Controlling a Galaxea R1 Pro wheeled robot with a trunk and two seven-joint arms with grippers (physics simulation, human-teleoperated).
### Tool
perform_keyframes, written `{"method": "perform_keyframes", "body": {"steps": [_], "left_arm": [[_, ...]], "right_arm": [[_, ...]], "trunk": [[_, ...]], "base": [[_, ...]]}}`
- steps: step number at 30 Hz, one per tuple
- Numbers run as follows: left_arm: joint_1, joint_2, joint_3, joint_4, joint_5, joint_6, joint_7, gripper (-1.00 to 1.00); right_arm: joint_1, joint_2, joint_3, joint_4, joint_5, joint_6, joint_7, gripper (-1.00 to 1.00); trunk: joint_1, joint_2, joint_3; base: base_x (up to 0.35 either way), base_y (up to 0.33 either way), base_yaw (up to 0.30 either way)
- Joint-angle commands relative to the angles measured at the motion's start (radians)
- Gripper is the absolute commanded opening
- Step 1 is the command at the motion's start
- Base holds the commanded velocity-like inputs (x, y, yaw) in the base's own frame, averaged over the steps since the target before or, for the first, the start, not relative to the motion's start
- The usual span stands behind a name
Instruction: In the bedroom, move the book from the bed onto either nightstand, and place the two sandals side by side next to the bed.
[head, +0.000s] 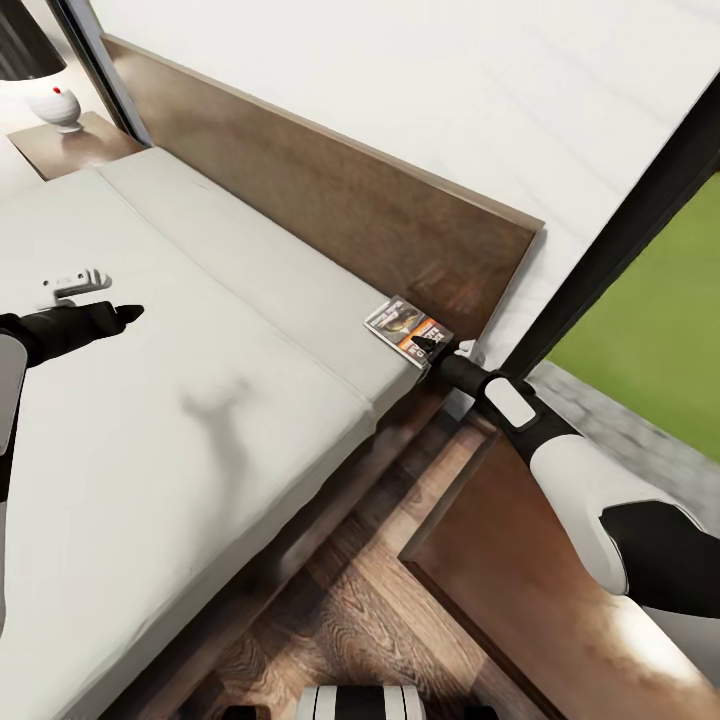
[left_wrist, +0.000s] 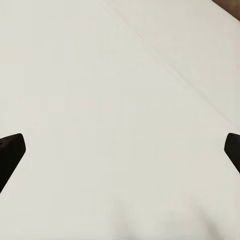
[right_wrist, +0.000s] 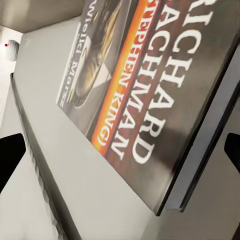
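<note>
The book (head: 408, 328) lies flat at the corner of the bed's pale mattress (head: 200, 400), close to the dark headboard (head: 330, 200). My right gripper (head: 437, 348) is at the book's near edge. The right wrist view shows that gripper (right_wrist: 120, 155) open, fingers wide apart, with the book's cover (right_wrist: 150, 90) very close between them. Over the mattress at the left my left gripper (head: 108, 297) hovers, open in its wrist view (left_wrist: 120, 152) above bare mattress (left_wrist: 120, 75). One nightstand (head: 540, 590) stands under my right arm. The sandals are out of view.
The second nightstand (head: 70, 148) sits beyond the bed's far side with a white lamp (head: 55, 100) on it. A dark window frame (head: 640, 210) with green outside rises on the right. Wood-plank floor (head: 370, 600) shows between the bed and the near nightstand.
</note>
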Motion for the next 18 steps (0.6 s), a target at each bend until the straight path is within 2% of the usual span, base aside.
{"method": "perform_keyframes", "body": {"steps": [1,7,15,18], "left_arm": [[-0.001,0.000,0.000,-0.001,0.011,0.003,0.009,1.00],[-0.001,0.000,0.000,-0.001,0.011,0.003,0.009,1.00],[-0.001,0.000,0.000,-0.001,0.011,0.003,0.009,1.00],[-0.001,0.000,0.000,-0.001,0.011,0.003,0.009,1.00]], "right_arm": [[-0.001,-0.001,0.004,0.000,-0.006,0.003,0.001,1.00],[-0.001,-0.001,0.004,0.000,-0.006,0.003,0.001,1.00],[-0.001,-0.001,0.004,-0.001,-0.006,0.003,0.001,1.00],[-0.001,-0.001,0.003,-0.001,-0.006,0.003,0.001,1.00]], "trunk": [[0.000,0.000,-0.001],[0.000,0.000,-0.001],[0.031,-0.056,-0.026],[0.031,-0.056,-0.026]], "base": [[0.000,0.000,0.000],[0.000,0.000,0.000],[0.000,0.000,0.000],[0.000,0.000,0.000]]}}
